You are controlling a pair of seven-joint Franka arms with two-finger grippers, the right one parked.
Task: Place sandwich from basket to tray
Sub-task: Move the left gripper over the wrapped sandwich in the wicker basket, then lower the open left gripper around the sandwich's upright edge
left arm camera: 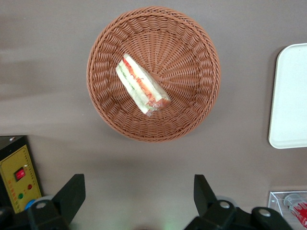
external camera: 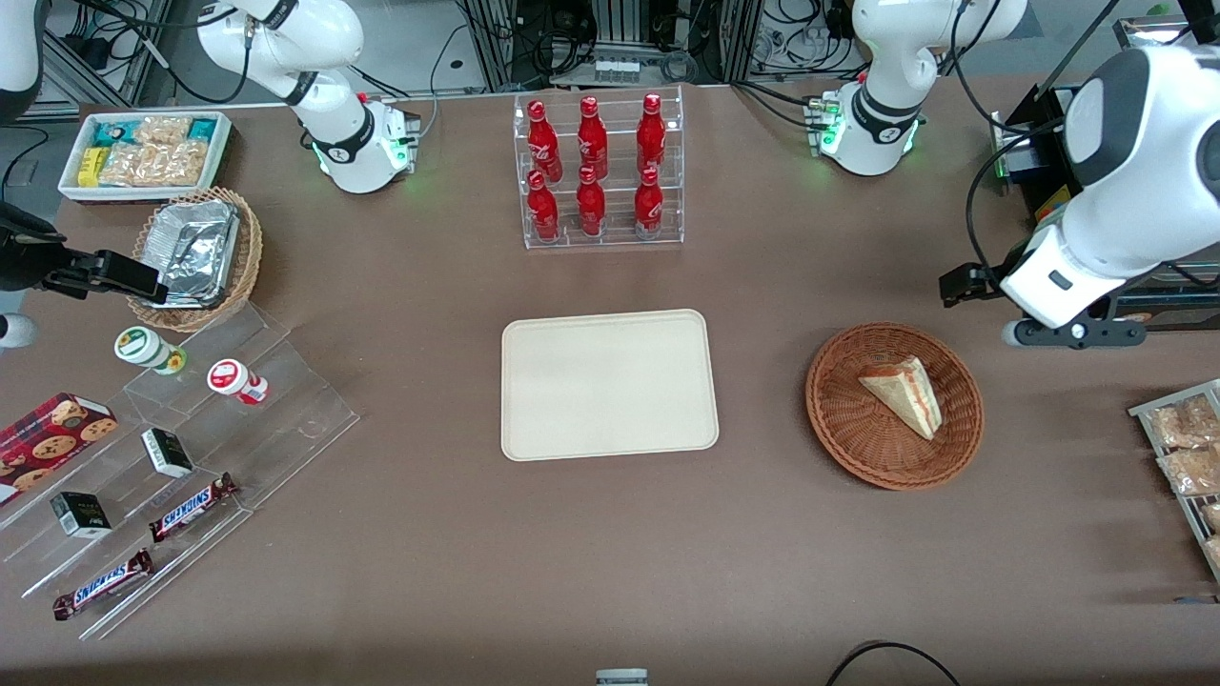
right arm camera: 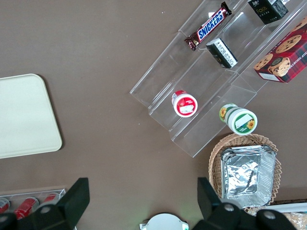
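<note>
Gripper [left arm camera: 136, 196]: hanging above the table, fingers [left arm camera: 72, 194] spread wide, gripping nothing. Sandwich [left arm camera: 142, 85]: lying in the basket [left arm camera: 199, 55], nearer the front camera than the gripper, long axis running diagonally to the finger line. Tray [external camera: 610, 329]: sitting bare in the middle of the table.

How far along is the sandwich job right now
Nothing is done yet: the sandwich lies in the basket and the tray holds nothing. In hand: the gripper hangs open above the table beside the basket, gripping nothing. Left: descend, grasp the sandwich, carry it to the tray and release.
</note>
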